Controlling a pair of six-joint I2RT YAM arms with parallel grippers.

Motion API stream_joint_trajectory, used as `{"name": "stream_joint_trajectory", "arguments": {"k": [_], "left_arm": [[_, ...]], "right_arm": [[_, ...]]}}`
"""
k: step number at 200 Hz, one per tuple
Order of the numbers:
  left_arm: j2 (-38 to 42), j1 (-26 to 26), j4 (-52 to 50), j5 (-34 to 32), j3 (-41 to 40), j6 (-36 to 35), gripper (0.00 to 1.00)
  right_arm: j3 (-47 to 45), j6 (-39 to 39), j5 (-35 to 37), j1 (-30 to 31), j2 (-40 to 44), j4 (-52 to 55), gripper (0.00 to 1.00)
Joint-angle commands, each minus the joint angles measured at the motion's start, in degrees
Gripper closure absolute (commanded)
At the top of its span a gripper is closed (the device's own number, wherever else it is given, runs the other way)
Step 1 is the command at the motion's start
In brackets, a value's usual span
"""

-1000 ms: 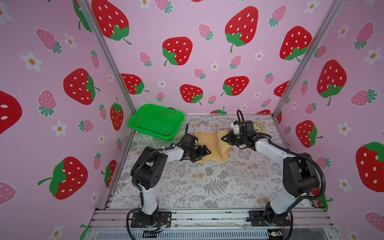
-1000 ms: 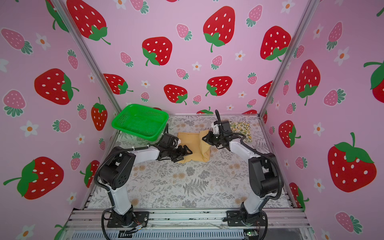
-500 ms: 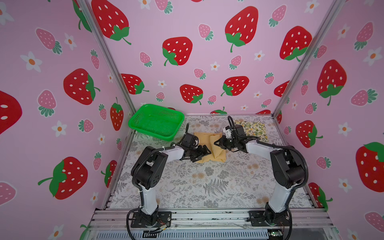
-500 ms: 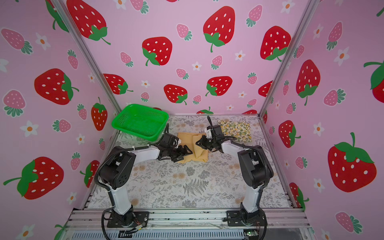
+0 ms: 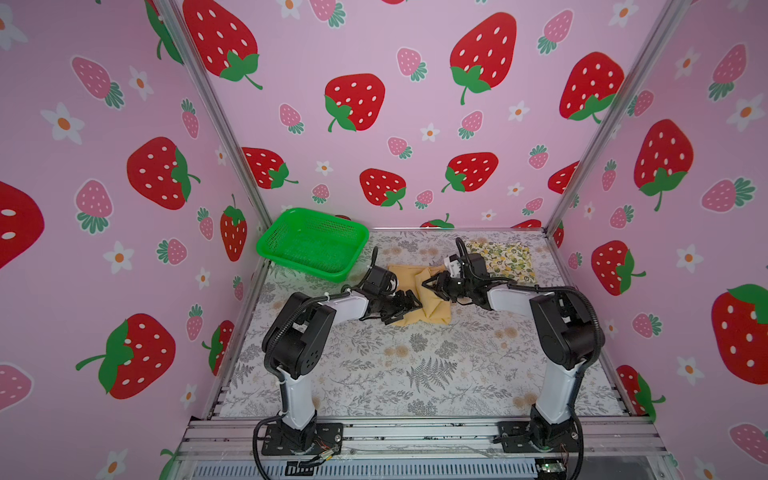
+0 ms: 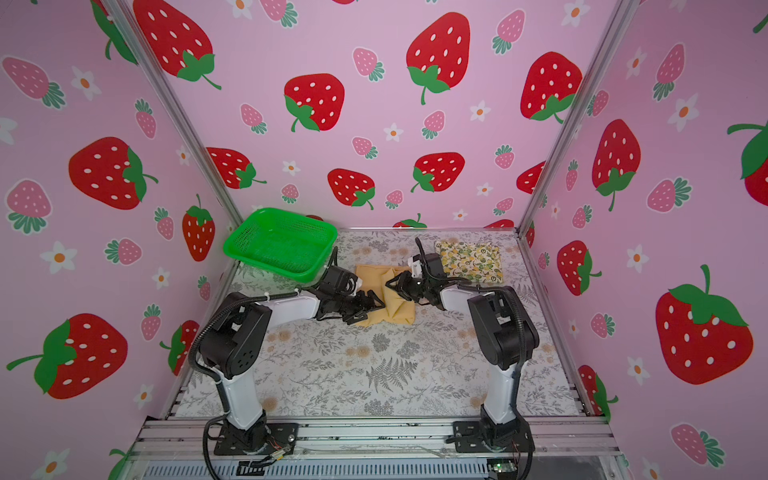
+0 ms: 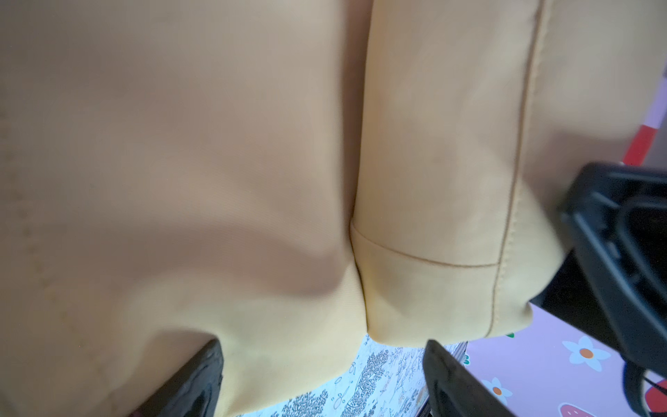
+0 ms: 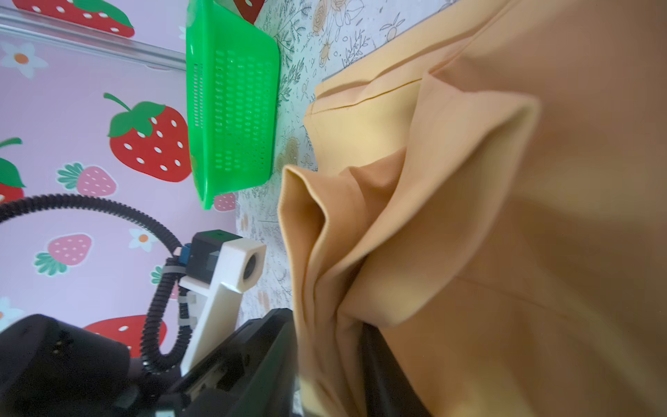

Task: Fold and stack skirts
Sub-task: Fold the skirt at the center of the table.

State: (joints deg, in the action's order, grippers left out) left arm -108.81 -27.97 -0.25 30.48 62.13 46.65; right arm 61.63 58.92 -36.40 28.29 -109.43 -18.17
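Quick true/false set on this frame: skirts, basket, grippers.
1. The basket holds nothing. True.
2. The lemon skirt is stacked on the mustard skirt. False: it lies on its own in the far right corner, behind the right arm, not stacked.
3. The left gripper and the right gripper are both at the mustard skirt. True.
4. The left gripper is shut. False: its fingers stand wide apart at the cloth's edge.
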Motion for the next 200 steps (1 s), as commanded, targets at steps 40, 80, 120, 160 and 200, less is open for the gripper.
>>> {"name": "stream_joint_trajectory", "arguments": {"k": [40, 80, 120, 160, 200], "left_arm": [[-0.6, 0.0, -3.3, -1.1, 0.8, -0.6, 0.12], [-0.3, 0.1, -4.3, -1.4, 0.9, -1.0, 0.12], [0.5, 0.1, -4.8, -1.6, 0.6, -1.3, 0.12], [2.0, 0.1, -5.0, -1.8, 0.2, -1.1, 0.12], [5.8, 0.1, -5.2, -0.4, 0.4, 0.3, 0.12]], "right_arm": [[-0.7, 7.8, -2.9, 0.9, -1.1, -10.0, 0.39], [2.3, 10.3, -3.1, 1.7, -1.5, -12.4, 0.25], [7.6, 5.2, -1.1, 1.7, -0.8, -5.3, 0.00], [6.0, -0.4, 1.7, 1.7, 0.1, 0.2, 0.00], [0.8, -4.2, 6.1, 1.7, 3.8, 1.8, 0.00]]}}
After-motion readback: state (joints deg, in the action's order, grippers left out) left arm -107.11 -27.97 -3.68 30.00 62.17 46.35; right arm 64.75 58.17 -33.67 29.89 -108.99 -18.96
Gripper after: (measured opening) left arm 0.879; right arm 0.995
